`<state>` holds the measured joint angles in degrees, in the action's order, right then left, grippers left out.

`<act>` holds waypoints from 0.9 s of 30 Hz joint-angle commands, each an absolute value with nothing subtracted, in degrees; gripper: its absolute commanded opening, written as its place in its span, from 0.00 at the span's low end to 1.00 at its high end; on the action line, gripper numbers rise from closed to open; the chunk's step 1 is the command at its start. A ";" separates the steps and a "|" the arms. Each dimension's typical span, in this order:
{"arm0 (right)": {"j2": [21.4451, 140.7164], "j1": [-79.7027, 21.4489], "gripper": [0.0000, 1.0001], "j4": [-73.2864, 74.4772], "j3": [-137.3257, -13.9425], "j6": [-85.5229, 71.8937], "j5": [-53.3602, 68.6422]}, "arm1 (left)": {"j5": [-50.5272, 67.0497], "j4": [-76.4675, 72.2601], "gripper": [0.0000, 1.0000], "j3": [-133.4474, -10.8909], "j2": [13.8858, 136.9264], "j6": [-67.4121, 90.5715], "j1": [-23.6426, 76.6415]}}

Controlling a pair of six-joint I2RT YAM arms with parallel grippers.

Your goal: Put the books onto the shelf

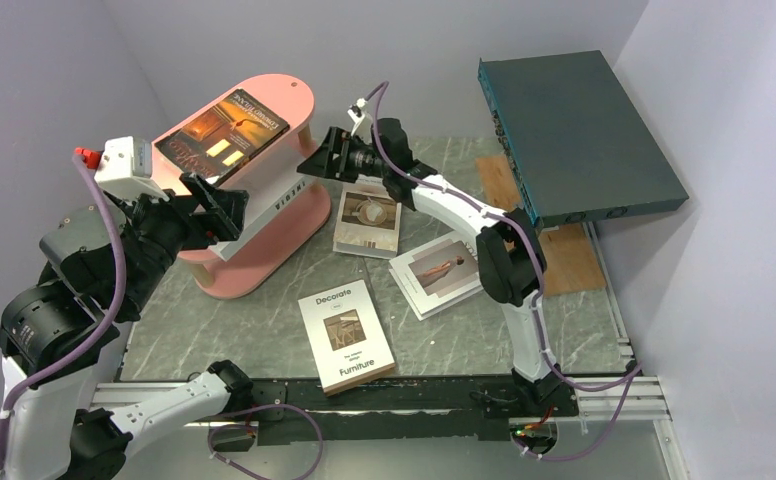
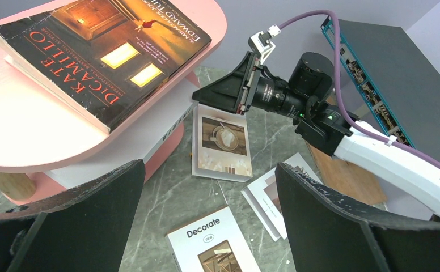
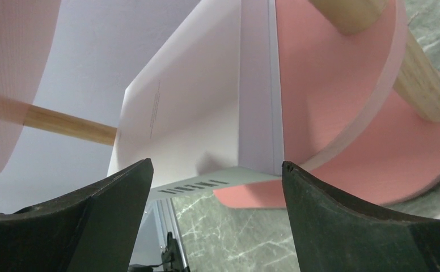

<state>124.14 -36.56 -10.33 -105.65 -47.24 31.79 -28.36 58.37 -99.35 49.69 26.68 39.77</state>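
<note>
Reads "KATE DiCAMILLO" on the orange-brown book (image 1: 224,135) atop the shelf (image 1: 299,100), "Decorate Furniture" on a white book (image 1: 345,335). Flanks the shelf with left fingers (image 2: 331,226) and right fingers (image 3: 348,226) spread, empty.

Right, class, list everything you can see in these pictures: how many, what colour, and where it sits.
shelf: one, salmon pink with light wooden posts, back left of the table
dark book: one, orange-brown cover, flat on the shelf's top tier
shelved white book: one, white, under the top tier, spine facing out
loose books: three, white, on the table: Decorate Furniture near the front, coffee-photo book by the shelf, figure-photo book to its right
flat box: one, dark teal, back right
wooden board: one, brown, partly under the box
table: one, grey marbled
left gripper: open, empty, at the shelf's near left
right gripper: open, empty, at the shelf's right end
</note>
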 commanded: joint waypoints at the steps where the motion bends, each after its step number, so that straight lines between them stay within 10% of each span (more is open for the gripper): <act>1: 116.40 -36.66 0.89 -9.86 -101.82 -43.97 27.05 | -29.13 57.93 0.92 -99.15 49.34 27.15 39.61; 9: 103.45 -35.81 0.89 -17.99 -80.04 -46.12 16.36 | -29.38 58.02 0.92 -99.16 48.46 27.33 39.56; 16: 101.50 -47.51 0.25 -26.15 -73.21 -44.73 17.70 | -29.98 58.19 0.92 -99.73 47.83 27.38 39.60; 27: 112.64 -54.25 0.14 -31.09 -84.04 -47.11 20.19 | -29.40 59.52 0.92 -100.68 47.64 27.91 39.61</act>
<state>110.06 -54.98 -26.28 -78.83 -46.13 20.21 -28.80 59.16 -99.24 48.07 27.31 39.77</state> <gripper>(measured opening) 0.141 0.919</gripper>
